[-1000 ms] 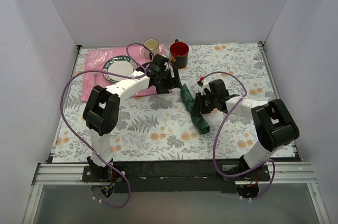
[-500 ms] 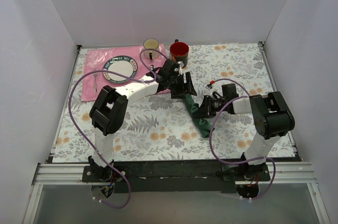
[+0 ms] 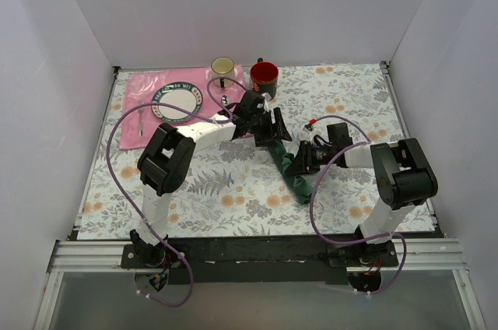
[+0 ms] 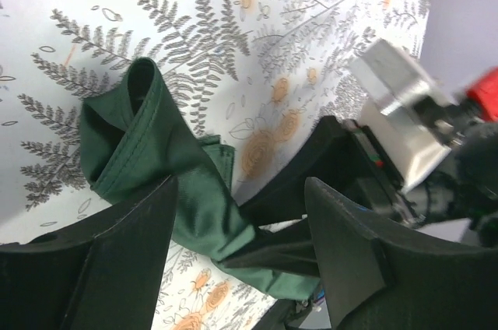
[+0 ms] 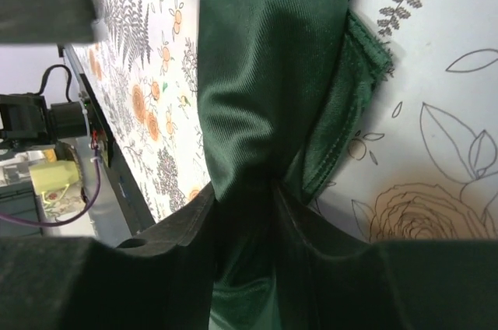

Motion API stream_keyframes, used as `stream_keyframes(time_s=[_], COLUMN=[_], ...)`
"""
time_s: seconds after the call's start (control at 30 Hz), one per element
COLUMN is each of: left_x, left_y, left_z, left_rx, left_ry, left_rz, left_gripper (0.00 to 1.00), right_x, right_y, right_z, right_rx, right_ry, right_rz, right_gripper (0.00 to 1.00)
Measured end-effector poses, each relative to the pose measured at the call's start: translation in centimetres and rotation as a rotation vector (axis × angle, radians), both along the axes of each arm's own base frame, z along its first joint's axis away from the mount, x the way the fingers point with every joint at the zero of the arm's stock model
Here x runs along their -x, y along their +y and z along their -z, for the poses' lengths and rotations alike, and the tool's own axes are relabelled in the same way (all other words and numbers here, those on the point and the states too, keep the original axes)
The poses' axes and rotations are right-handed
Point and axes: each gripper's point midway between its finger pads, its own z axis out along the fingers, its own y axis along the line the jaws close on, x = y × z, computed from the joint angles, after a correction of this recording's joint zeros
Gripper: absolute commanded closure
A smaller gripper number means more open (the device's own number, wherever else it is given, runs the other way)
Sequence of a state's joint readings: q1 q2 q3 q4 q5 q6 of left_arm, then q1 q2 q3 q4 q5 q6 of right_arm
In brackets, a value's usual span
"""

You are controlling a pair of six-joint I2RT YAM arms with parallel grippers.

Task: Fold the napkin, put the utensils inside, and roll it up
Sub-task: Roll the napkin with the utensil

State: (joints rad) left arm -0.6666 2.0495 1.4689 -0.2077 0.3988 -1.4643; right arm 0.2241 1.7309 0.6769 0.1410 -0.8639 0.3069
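Observation:
The napkin [image 3: 296, 180] is a dark green satin cloth, rolled into a long creased bundle that lies slanted at the table's middle. It also shows in the left wrist view [image 4: 132, 135] and the right wrist view [image 5: 257, 73]. My left gripper [image 3: 272, 131] is at the bundle's far end, and its jaws [image 4: 241, 186] stand partly open on either side of the cloth. My right gripper [image 3: 300, 160] is at the bundle's middle, shut [image 5: 245, 198] with the cloth pinched between its fingers. The black-handled utensils do not show in any view.
A pink placemat [image 3: 134, 131] at the back left holds a round plate [image 3: 179, 102] and a small silver fork [image 3: 140, 120]. A cream mug [image 3: 223, 67] and a red mug [image 3: 264, 77] stand at the back centre. The floral tablecloth [image 3: 218, 182] covers the table.
My left gripper has moved right from the placemat's edge to the napkin's far end. My right gripper has stayed on the bundle and its arm has shifted a little.

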Motion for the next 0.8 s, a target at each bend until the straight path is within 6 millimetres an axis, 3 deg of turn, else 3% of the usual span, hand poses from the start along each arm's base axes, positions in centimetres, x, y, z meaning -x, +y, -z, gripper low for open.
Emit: stream_keyframes(time_s=[0.33,0.57,0.8], left_x=[0.0,-0.1,-0.1], left_y=[0.8,0.9,0.9], left_z=[3.2,3.3,3.4], left_rx=[-0.066,-0.072,-0.072], left_ry=[0.035,0.031,0.03], left_rz=[-0.028,-0.03,-0.028], left_gripper=[0.35,0.35,0.35], right_x=[0.4,1.7,3.9], right_y=[-1.5,-3.6,-4.3], right_z=[-1.1,-1.5,-2.4], right_rx=[0.17,0.357,0.48], right_ry=[-0.045,-0.072,-0.108], right_rz=[0.033,0.063,0.064], right_gripper=[0.39,0.37,0.37])
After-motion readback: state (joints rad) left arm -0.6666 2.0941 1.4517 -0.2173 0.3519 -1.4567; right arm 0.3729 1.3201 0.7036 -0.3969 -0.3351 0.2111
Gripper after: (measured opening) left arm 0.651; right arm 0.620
